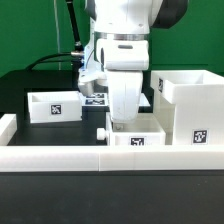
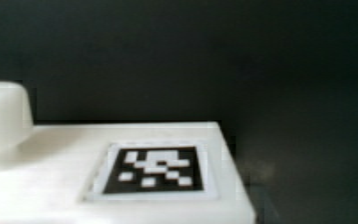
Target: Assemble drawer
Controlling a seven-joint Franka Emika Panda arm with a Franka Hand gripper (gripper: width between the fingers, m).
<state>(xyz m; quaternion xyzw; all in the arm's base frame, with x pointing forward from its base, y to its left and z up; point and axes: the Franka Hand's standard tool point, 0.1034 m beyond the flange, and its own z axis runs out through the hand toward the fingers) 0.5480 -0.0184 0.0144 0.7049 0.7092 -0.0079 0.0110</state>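
Note:
In the exterior view my gripper (image 1: 122, 123) hangs straight down over the near small tray (image 1: 137, 140). Its fingertips sit at the tray's back rim and are hidden, so I cannot tell if they are open or shut. This tray has a tag on its front and a small knob (image 1: 101, 132) at its left end. The second small tray (image 1: 55, 106) stands at the exterior view's left. The tall box shell (image 1: 190, 105) stands at the right. The wrist view shows a white tray face with a tag (image 2: 158, 168) and a rounded white knob (image 2: 2, 120). No fingers show there.
Low white border blocks run along the front (image 1: 90, 158) and the left edge (image 1: 8, 128) of the dark table. The marker board (image 1: 95, 98) lies behind the arm. The near tray sits close against the front block and beside the box shell.

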